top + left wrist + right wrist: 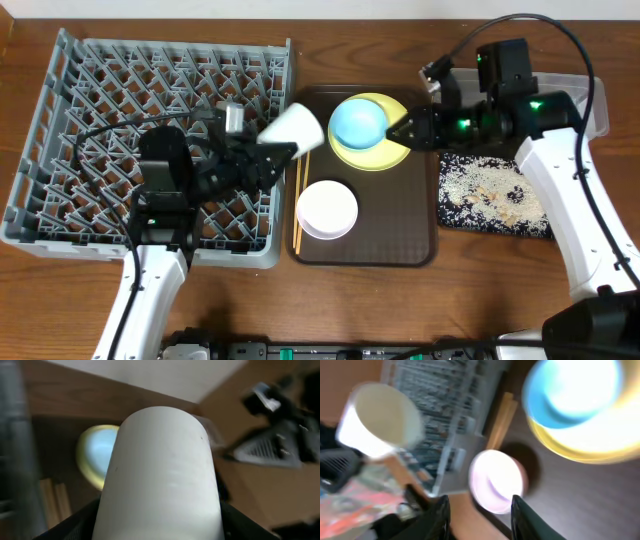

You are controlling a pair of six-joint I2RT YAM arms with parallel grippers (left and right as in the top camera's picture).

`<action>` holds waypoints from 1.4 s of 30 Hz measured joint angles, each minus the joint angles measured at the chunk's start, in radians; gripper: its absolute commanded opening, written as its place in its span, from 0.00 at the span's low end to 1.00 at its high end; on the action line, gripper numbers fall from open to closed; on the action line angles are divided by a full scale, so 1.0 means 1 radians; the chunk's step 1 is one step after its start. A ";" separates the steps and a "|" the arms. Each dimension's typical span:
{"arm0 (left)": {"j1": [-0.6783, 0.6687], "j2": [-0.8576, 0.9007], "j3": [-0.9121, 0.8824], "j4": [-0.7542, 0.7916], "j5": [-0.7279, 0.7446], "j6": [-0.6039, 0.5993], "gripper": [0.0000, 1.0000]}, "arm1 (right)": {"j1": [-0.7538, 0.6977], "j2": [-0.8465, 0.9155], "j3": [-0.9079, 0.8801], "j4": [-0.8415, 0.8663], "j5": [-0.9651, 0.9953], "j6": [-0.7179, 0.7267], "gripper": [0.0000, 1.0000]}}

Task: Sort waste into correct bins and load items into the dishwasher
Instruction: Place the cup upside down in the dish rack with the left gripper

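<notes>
The rack [120,90] lies behind your left gripper [270,155]. The plate [385,156], carrying the blue bowl [357,121], sits just beside your right gripper [403,130], whose fingers [437,515] are apart and empty. Your left fingers are clamped on the cup [295,128], chopsticks [298,205] just ahead of them.

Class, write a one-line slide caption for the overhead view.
Left gripper holds the white cup beside the grey dish rack; right gripper hovers open at the yellow plate bearing the blue bowl.
</notes>
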 measured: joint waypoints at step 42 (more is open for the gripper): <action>0.173 0.194 0.272 -0.909 -0.814 0.110 0.69 | -0.026 0.000 0.000 -0.108 0.240 -0.097 0.38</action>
